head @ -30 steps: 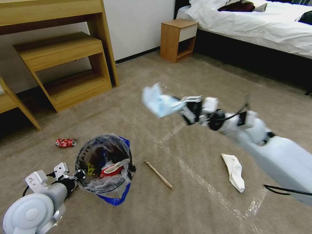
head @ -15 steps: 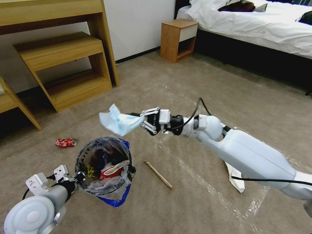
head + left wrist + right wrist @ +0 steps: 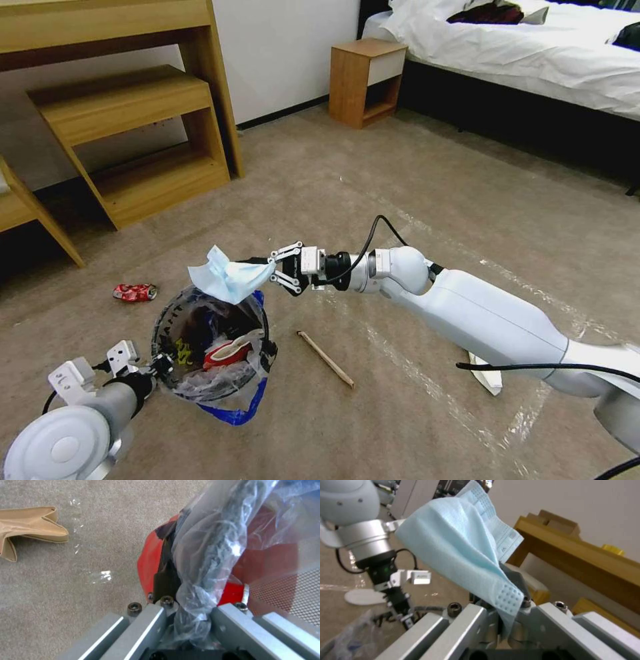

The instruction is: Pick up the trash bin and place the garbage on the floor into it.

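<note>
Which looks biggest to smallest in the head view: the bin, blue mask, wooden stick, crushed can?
1. trash bin, held by the left gripper
2. face mask, in the right gripper
3. wooden stick, similar in length to the mask, much thinner
4. crushed can

The trash bin (image 3: 210,347), small, round and dark, sits at the lower left of the head view, tipped so its mouth shows. A clear crinkly bag with black lettering and blue strips lines it, and red and white litter lies inside. A pale blue face mask (image 3: 227,279) hangs just above the bin's far rim. On the beige carpeted floor (image 3: 413,200), crossed by shiny tape lines, a crushed red can (image 3: 135,292) lies left of the bin, a wooden stick (image 3: 325,359) lies right of it, and a white insole (image 3: 485,377) lies farther right.
</note>
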`<state>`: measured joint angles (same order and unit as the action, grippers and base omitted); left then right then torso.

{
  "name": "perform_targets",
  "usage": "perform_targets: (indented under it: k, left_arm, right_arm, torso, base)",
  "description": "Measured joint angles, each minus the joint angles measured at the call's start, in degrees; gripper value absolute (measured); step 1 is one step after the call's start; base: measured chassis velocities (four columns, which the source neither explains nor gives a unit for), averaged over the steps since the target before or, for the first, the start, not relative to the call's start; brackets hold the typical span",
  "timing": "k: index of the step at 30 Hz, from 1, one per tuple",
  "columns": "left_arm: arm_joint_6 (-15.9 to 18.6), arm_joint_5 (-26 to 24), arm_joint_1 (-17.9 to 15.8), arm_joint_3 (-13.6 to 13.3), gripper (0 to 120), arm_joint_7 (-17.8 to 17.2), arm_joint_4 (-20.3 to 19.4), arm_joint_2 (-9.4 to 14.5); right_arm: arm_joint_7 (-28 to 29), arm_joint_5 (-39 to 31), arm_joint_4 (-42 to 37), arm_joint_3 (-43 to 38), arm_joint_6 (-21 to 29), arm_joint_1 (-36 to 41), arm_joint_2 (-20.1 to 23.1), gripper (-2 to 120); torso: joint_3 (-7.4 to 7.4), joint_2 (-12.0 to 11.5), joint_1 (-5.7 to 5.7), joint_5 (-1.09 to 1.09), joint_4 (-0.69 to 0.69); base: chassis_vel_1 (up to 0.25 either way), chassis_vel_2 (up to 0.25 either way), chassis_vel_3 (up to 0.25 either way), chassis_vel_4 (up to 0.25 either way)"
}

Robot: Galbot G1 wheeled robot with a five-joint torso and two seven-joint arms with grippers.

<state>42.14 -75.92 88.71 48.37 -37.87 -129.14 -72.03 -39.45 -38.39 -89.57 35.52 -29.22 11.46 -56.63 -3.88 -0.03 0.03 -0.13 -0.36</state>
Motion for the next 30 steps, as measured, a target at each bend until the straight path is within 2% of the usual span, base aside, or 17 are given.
perform_targets:
  k: [9,16,24,30]
  left_arm:
    - [0.0,0.1,0.3,0.3,0,-0.1,-0.5,-0.2]
    - [0.0,0.7,1.2,1.2,0,0.4,-0.9,0.7]
    - [0.0,0.4,1.0,0.9,0,0.1,-1.3,-0.8]
    - [0.0,0.5,1.3,1.1,0,0.1,-1.2,-0.7]
  right_arm:
    - [-1.5,2.0,1.3,1.9,-0.5,0.4,-1.0,0]
    - [-2.7,3.5,2.2,3.3,-1.1,0.4,-1.9,0]
    - [-3.3,4.1,5.4,5.6,-2.3,-0.5,-4.4,0]
    - [-3.6,4.6,6.8,6.3,-2.8,-1.2,-6.0,0]
  torso:
    - [0.0,0.0,0.0,0.0,0.0]
    - [0.0,0.0,0.0,0.0,0.01]
    - [0.0,0.0,0.0,0.0,0.01]
    - [0.0,0.0,0.0,0.0,0.0]
  base:
    - [0.0,0.0,0.0,0.0]
    - [0.0,0.0,0.0,0.0]
    - [0.0,0.0,0.0,0.0]
    - [0.0,0.0,0.0,0.0]
